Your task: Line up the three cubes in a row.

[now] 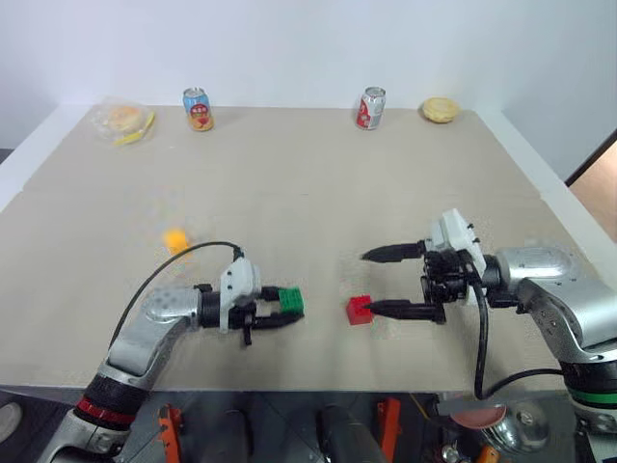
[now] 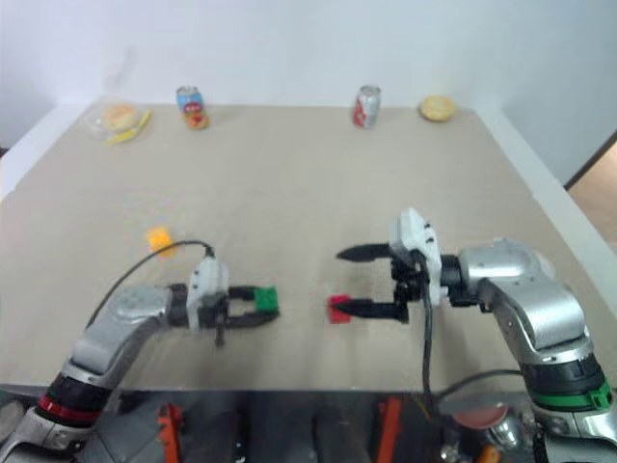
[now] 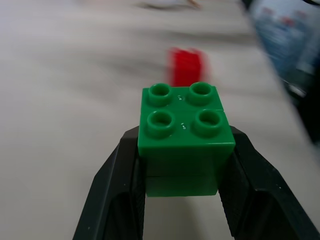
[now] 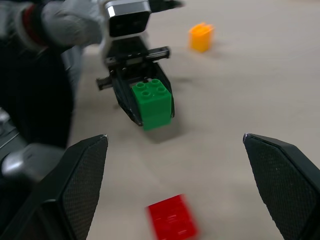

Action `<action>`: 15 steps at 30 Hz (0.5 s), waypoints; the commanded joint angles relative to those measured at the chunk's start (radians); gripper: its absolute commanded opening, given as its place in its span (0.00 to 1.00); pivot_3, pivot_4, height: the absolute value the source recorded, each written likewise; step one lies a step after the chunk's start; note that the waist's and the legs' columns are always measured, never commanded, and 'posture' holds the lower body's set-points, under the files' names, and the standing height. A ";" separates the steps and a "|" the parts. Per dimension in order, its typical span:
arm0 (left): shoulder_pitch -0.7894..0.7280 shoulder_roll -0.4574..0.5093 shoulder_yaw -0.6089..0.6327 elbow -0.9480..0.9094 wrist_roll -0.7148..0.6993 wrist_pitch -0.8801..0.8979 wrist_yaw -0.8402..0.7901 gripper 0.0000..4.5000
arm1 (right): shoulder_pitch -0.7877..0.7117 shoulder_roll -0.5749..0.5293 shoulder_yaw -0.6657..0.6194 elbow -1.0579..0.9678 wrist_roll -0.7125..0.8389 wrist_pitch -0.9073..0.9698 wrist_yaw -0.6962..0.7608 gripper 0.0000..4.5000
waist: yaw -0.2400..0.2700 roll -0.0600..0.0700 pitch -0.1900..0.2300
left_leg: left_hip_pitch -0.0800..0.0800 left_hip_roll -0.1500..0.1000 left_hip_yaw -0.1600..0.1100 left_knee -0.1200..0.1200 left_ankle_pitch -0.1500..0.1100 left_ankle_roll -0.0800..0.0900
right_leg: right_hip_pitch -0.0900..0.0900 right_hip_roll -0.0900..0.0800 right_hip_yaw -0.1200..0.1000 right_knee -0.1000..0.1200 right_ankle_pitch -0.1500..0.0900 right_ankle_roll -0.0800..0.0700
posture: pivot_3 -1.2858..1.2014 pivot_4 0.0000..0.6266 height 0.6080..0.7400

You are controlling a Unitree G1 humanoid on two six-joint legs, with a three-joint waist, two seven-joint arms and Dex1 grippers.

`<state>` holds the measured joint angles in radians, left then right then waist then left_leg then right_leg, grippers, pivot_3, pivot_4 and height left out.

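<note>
My left gripper point(image 1: 287, 309) is shut on the green cube point(image 1: 291, 301), holding it near the table's front edge; its studded top point(image 3: 184, 116) faces up between the black fingers point(image 3: 112, 185). The red cube point(image 1: 360, 310) lies on the table just right of it, below the near fingertip of my right gripper point(image 1: 371, 282), which stands wide open and points left. The red cube point(image 4: 172, 219) lies below that gripper's spread fingers. The orange-yellow cube point(image 1: 175, 239) sits apart at the left, farther back point(image 4: 201, 37).
Two drink cans point(image 1: 197, 108) point(image 1: 371, 107) stand near the far edge of the beige table point(image 1: 308, 193). A bagged food item point(image 1: 123, 122) lies at the far left and a round bun point(image 1: 440, 109) at the far right.
</note>
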<state>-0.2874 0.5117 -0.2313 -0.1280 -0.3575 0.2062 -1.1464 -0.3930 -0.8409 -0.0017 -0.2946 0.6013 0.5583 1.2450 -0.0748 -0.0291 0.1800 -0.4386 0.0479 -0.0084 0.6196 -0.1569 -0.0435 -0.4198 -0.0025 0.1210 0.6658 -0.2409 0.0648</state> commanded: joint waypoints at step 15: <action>-0.123 -0.038 -0.066 0.174 0.089 -0.114 -0.089 0.30 | 0.043 -0.015 -0.037 -0.104 0.026 0.006 -0.053 1.00 | 0.001 0.000 0.000 | -0.001 0.000 0.000 -0.001 0.000 0.001 | -0.001 0.000 0.000 0.000 0.000 0.000 | 0.52 0.24 0.95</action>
<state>-0.3910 0.4780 -0.2997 0.0574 -0.2683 0.1126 -1.2287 -0.3507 -0.8435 -0.0041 -0.3567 0.6066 0.5663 1.1941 -0.0737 -0.0296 0.1803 -0.4398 0.0479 -0.0081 0.6185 -0.1565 -0.0428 -0.4205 -0.0027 0.1208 0.6658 -0.2413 0.0653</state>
